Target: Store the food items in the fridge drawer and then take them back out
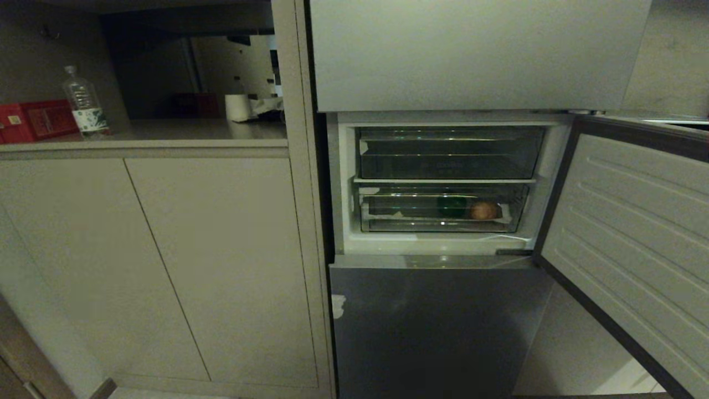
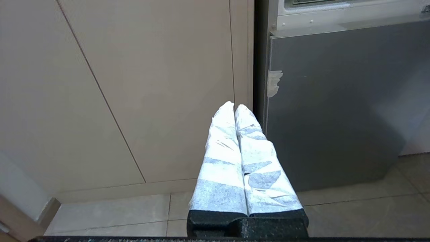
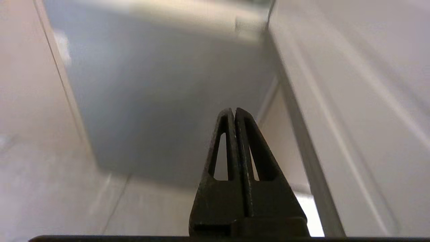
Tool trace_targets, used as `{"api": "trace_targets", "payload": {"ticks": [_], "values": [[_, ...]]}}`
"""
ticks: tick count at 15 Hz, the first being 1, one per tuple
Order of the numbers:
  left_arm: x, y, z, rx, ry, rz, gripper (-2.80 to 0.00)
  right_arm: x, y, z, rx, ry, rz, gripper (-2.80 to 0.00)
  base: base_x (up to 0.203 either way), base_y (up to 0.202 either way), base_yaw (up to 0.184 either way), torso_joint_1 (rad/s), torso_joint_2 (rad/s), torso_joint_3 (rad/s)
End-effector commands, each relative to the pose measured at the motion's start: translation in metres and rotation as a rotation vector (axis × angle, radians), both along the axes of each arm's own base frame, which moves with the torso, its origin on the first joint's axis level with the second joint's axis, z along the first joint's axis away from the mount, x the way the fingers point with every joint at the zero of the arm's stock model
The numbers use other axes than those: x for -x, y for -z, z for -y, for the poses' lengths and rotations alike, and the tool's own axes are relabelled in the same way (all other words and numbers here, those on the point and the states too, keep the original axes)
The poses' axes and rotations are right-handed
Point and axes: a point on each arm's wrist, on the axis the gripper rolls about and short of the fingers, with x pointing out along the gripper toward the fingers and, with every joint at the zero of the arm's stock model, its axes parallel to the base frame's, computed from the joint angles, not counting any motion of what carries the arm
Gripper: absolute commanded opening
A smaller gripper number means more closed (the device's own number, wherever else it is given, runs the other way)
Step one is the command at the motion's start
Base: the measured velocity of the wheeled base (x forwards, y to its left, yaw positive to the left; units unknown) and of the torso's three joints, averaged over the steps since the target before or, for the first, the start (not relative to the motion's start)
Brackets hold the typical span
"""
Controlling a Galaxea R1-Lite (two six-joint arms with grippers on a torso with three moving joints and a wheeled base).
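Fridge door (image 1: 631,233) swung wide, giving access. Lower fridge drawer (image 1: 443,213) pushed in; green item (image 1: 452,206) and tan-brown item (image 1: 484,210) sit side by side inside, so storing looks done. Left gripper (image 2: 234,107) and right gripper (image 3: 232,110) both closed, empty, low before the grey lower door (image 2: 336,107), clear of the drawer.

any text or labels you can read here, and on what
None can be read.
Water bottle on the counter: green and white label, print too small.
Red box beside it: pale markings, too blurred.
Upper drawer front: faint row of marks, illegible.
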Motion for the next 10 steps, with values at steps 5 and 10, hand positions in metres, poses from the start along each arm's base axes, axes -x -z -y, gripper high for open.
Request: {"api": "trace_targets", "payload": {"ticks": [5, 10], "values": [[0.0001, -0.0001, -0.0010, 0.066, -0.051, 0.001, -2.80, 0.0123, 0.0075, -0.0005, -0.085, 0.001, 0.154, -2.80, 0.000, 0.000, 0.000, 0.000, 0.00, 0.000], [0.0001, -0.0001, -0.0011, 0.067, -0.052, 0.001, -2.80, 0.0123, 0.0075, -0.0004, -0.088, 0.005, 0.154, -2.80, 0.000, 0.000, 0.000, 0.000, 0.00, 0.000]]}}
